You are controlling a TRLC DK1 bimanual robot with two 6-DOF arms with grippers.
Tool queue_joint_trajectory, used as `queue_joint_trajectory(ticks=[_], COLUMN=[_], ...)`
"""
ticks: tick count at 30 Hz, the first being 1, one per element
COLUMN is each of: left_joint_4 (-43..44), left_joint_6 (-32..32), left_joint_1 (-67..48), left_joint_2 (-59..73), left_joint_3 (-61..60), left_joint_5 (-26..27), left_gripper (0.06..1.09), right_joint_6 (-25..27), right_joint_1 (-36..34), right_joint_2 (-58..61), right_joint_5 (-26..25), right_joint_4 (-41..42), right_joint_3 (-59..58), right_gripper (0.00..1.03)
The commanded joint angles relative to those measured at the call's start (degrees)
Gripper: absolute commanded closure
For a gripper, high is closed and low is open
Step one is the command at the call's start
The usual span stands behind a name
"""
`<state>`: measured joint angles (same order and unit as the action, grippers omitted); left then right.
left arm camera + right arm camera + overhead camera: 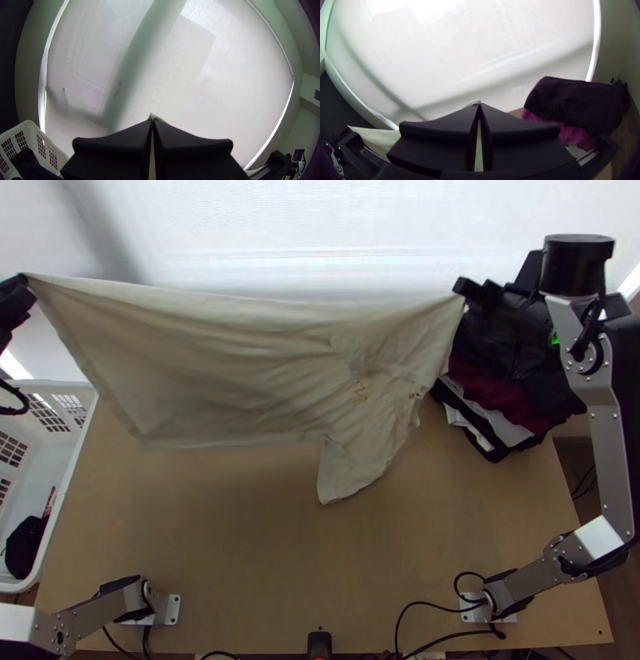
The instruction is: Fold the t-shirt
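Stretching the shirt point(240, 364) across the far side of the table point(240, 540), the two arms have it off the wood by its upper corners. Left gripper point(22, 280) at the top view's left edge, fingers together, clamped on one corner. Right gripper point(479, 104) likewise, fingers closed on the opposite corner, a scrap of pale cloth at the tips.

Progress: early, I judge. Shirt picked up and pulled wide; top edge nearly straight between the grips, body creased towards the right. A flap, probably a sleeve point(344, 476), dangles lowest. No finished fold that I can make out. Left to do, as I read it: lay it down flat, turn in sleeves and sides, fold to a packet. Cannot tell whether the lower edge touches wood.

Edges and room: basket point(30, 126) at the table's left side, below the left grip. Clothes pile point(496, 388) at the far right, close by the right grip; the shirt's right end hangs just beside it and could snag or drag if lowered there. White backdrop point(320, 228) behind. Broad bare wood between shirt and near edge; bringing the cloth nearer before lowering seems the safer lay.
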<state>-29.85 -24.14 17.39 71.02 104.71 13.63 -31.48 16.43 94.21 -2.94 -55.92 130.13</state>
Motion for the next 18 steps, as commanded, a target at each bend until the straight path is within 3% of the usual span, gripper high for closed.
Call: queue_joint_trajectory(ticks=[1, 10, 18], left_joint_4=[3.13, 9.81, 12.79], left_joint_6=[-1.87, -3.28, -4.78], left_joint_1=[0.63, 0.98, 2.39], left_joint_2=[-3.26, -9.94, -18.9], left_joint_3=[1.03, -0.82, -6.62], left_joint_5=[-0.88, -2.91, -4.22], left_gripper=[1.05, 1.05, 1.05], right_joint_6=[-0.42, 5.03, 8.02], right_joint_1=[-2.8, -5.18, -4.12], right_joint_2=[-5.97, -17.31, -35.33], right_joint_5=[-0.4, -0.31, -0.31], right_joint_4=[7.58, 19.8, 24.46], right_joint_3=[-2.33, -4.88, -18.15], right_gripper=[1.0, 1.0, 1.0])
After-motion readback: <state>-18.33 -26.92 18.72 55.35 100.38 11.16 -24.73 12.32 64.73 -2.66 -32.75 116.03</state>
